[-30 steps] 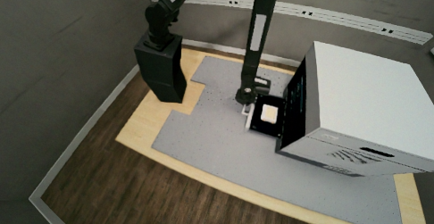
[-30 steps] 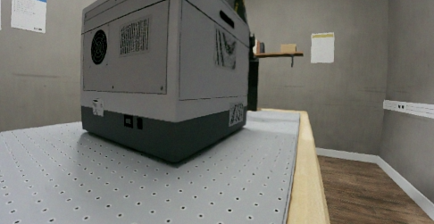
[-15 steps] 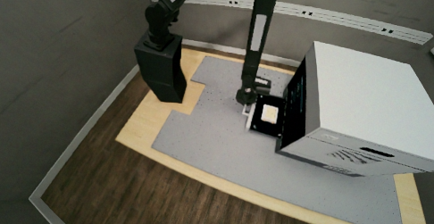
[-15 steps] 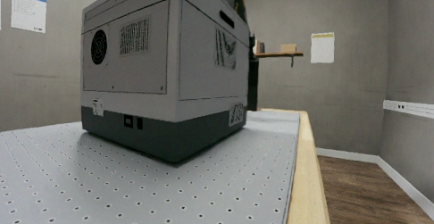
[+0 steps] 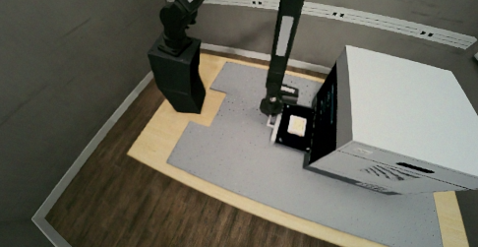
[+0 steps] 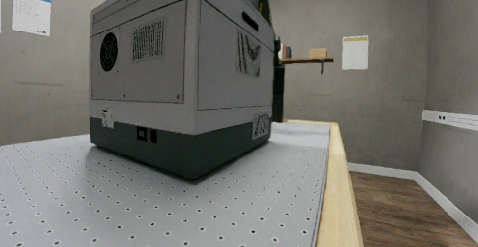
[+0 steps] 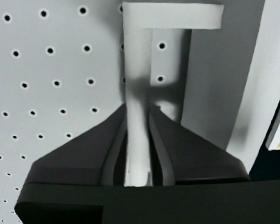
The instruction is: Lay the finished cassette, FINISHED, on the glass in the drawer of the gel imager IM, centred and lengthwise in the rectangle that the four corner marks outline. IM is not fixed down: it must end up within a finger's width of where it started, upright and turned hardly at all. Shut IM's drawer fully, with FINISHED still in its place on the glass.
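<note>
The gel imager IM is a white and grey box standing upright on the perforated board. Its black drawer is out on the left side. The white cassette FINISHED lies on the dark glass in the drawer. My gripper is shut on the drawer's white handle, whose stem runs between the fingers in the wrist view. From the exterior view the drawer and cassette are hidden behind IM.
The arm's black base block stands at the board's back left. The board lies on a wooden table with a floor drop at its edges. A wall shelf is far behind.
</note>
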Tool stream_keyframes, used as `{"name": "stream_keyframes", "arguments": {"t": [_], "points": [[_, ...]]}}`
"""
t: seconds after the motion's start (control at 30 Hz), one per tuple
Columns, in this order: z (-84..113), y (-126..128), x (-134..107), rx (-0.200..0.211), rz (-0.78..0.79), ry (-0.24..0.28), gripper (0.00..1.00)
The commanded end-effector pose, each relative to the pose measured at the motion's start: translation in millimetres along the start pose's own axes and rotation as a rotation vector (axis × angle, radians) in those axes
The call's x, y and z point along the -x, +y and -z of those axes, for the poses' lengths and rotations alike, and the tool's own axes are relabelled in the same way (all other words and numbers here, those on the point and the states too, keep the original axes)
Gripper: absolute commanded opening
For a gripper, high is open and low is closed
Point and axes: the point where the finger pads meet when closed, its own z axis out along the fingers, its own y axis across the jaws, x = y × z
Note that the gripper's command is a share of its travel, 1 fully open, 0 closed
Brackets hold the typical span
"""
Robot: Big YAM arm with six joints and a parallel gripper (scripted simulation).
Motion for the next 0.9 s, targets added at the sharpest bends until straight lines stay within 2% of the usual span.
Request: {"name": "stream_keyframes", "arguments": {"t": [0.0,0.3,0.33,0.4,0.5,0.53,0.77,0.83,0.87], "points": [[0.4,-19,-2,-0.038,0.002,0.000,0.07],[0.4,-19,-2,-0.038,0.002,0.000,0.07],[-4.9,-8,-3,-0.050,-0.008,0.001,0.07],[-5.1,-7,-1,-0.099,-0.011,0.002,0.07],[-5.2,-9,-2,-0.099,-0.011,0.002,0.07],[-5.6,-19,-1,-0.113,-0.005,0.001,0.07],[-5.2,-30,-3,-0.116,-0.005,0.002,0.07],[-5.9,-27,-4,-0.092,-0.007,0.004,0.07],[-5.9,-29,-4,-0.096,-0.006,0.004,0.07]]}}
